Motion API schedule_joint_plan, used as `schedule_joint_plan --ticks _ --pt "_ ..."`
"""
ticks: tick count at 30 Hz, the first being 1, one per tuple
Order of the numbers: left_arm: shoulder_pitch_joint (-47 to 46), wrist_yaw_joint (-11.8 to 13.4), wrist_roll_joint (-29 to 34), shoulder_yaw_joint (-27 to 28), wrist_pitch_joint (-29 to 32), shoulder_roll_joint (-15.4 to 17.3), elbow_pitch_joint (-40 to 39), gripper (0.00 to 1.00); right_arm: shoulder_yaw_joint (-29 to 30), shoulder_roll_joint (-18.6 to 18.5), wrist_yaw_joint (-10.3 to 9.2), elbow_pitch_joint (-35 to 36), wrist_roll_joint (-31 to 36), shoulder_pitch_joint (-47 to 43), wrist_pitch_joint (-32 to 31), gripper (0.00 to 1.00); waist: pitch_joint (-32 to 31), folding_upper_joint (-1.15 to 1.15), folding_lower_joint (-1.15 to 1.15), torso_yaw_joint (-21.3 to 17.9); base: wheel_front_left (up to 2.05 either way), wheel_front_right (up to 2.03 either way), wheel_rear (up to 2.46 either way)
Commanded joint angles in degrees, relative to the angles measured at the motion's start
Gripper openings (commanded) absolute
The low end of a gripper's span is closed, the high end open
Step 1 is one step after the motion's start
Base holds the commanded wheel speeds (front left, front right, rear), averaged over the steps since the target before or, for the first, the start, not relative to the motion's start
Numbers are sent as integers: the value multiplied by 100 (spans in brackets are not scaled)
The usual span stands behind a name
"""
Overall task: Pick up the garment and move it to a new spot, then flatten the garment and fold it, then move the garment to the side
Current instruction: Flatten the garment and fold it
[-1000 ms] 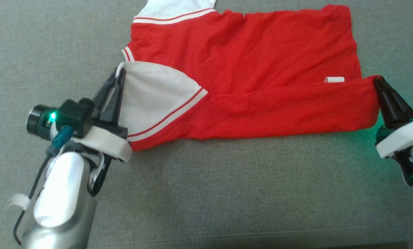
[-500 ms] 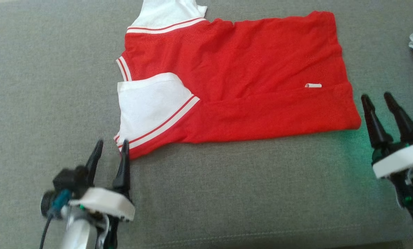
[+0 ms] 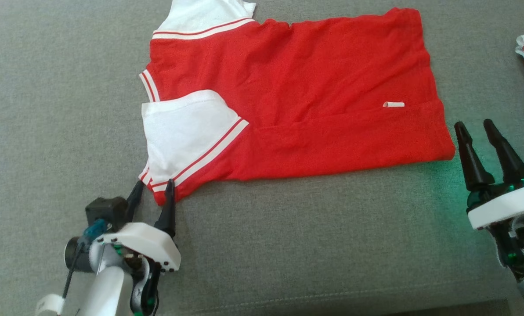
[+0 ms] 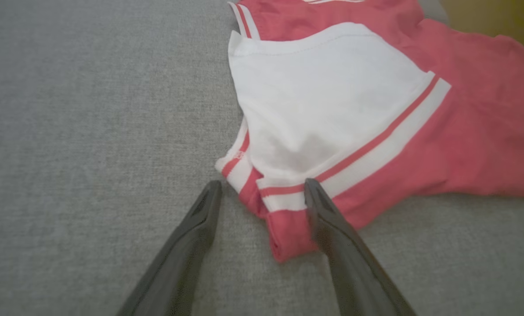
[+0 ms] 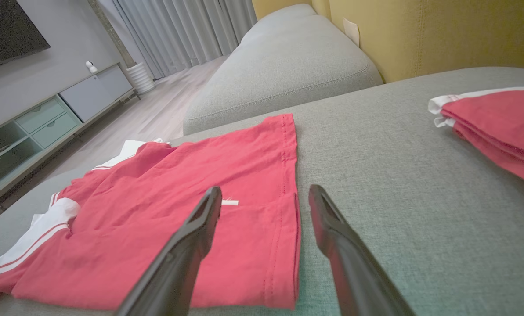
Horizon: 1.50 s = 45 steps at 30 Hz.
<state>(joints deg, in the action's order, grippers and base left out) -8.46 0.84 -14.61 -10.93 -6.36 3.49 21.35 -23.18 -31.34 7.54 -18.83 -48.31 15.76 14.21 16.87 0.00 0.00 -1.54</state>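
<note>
One lengthwise fold is showing in the red garment (image 3: 297,83), which is lying flat on the grey cushion (image 3: 288,245). The left gripper (image 3: 154,184) and right gripper (image 3: 473,125) are standing open and empty by its near corners. Further folds and the sideways move are likely waiting.

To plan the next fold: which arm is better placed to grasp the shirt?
Probably the left. The open left end effector straddles the near corner of the shirt; the right end effector, also open, stands beside the hem, apart from it.
</note>
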Motion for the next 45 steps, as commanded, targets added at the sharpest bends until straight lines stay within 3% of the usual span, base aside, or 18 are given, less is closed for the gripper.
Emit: schedule_joint_plan --ticks 1,7,12,15,22,23,24,25,38,45 --pt "-71 132 106 113 124 49 15 100 -37 -73 -5 117 89 9 78 100 -6 0 0 -14 0 0 0" --pt "17 540 322 99 420 133 78 100 -107 93 -5 -236 99 31 18 100 -82 0 0 10 0 0 0" --pt "188 598 321 40 775 165 -54 99 16 326 -5 -752 103 138 -180 100 -138 0 0 56 0 0 0" --pt "300 501 231 -34 934 152 -276 0 16 502 -5 -1039 113 250 -377 100 -148 0 0 105 0 0 0" --pt "303 271 103 -100 910 240 -808 0 -21 764 -5 -1556 74 537 -636 100 -117 0 0 221 0 0 0" --pt "290 217 94 -109 867 277 -869 0 -30 785 -5 -1623 38 559 -685 81 -123 0 0 235 0 0 0" --pt "277 145 60 -110 802 304 -924 0 -53 790 -5 -1682 11 570 -735 34 -131 0 0 250 0 0 0" --pt "273 125 40 -88 763 333 -953 0 -89 788 -5 -1719 -10 576 -776 0 -143 0 0 260 0 0 0" --pt "873 -196 -163 -119 932 783 -1674 0 -286 72 -5 -1291 -253 -129 -656 0 -631 0 0 229 0 0 0" --pt "1671 -130 -193 -225 1126 895 -2342 0 -58 -336 -5 -871 -350 -967 -651 0 -809 0 0 212 0 0 0"
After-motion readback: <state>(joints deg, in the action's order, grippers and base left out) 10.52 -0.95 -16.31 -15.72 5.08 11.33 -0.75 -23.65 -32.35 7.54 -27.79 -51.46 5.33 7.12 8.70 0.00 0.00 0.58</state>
